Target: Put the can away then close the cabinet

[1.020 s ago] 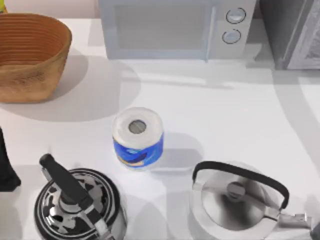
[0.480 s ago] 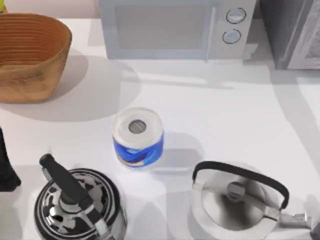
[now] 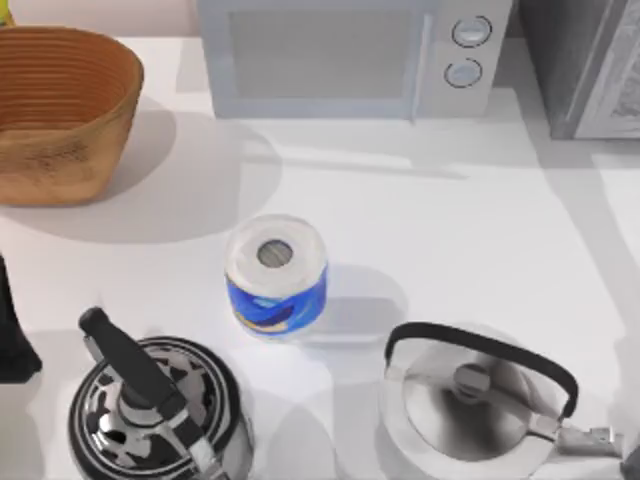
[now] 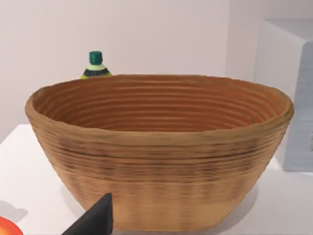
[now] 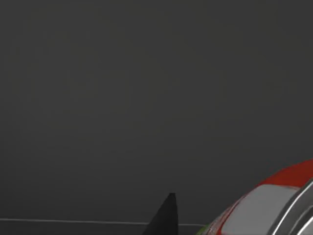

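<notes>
The can (image 5: pixel 274 205), recognised by its red label and silver top, is seen in the right wrist view at the frame's edge, close against a dark grey panel that is judged to be the cabinet's interior or wall; whether it is gripped by the right pincer cannot be told, since only one dark fingertip (image 5: pixel 164 218) is visible. The left pincer's state likewise cannot be told; one fingertip (image 4: pixel 95 220) is seen before the woven basket (image 4: pixel 156 161), near which that arm is parked. A risk is judged: the can may be toppled or struck against the cabinet if released off-level, and the door may then be blocked. The basket's interior appears empty, with a green-capped bottle (image 4: pixel 95 66) standing behind it. On the surface (image 3: pixel 450 230) stand a paper roll (image 3: pixel 276 275), two kettles (image 3: pixel 155 410) (image 3: pixel 470 400) and a microwave (image 3: pixel 340 55), its door shut.
</notes>
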`<state>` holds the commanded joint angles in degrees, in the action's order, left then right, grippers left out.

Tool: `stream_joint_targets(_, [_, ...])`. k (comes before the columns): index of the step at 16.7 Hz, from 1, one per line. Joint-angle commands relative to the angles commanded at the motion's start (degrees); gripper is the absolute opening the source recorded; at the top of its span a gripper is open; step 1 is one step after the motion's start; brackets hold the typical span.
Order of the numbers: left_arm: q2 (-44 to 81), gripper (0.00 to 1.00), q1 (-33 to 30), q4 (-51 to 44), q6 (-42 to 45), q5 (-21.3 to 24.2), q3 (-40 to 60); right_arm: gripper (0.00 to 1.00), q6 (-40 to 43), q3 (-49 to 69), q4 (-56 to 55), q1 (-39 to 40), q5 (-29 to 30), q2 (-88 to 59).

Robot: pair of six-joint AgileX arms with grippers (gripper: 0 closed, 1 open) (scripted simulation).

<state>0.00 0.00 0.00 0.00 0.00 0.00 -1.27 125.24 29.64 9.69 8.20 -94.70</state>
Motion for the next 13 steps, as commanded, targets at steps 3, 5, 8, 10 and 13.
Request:
stream_joint_targets(3, [0.0,1.00,0.0,0.0,0.0,0.0,0.0,0.00,0.0,13.9,3.3,-1.3,-0.7,-9.7])
stream_joint_targets(5, [0.0,1.00,0.0,0.0,0.0,0.0,0.0,0.00,0.0,21.7,5.4,-2.2,-1.0,-15.6])
stream_joint_targets(8, [0.0,1.00,0.0,0.0,0.0,0.0,0.0,0.00,0.1,29.3,7.9,-3.5,-1.2,-22.2])
stream_joint_targets(10, [0.0,1.00,0.0,0.0,0.0,0.0,0.0,0.00,0.2,31.4,8.8,-4.0,-1.2,-24.3])
stream_joint_targets(13, [0.0,1.00,0.0,0.0,0.0,0.0,0.0,0.00,0.2,31.6,8.9,-4.0,-1.2,-24.5])
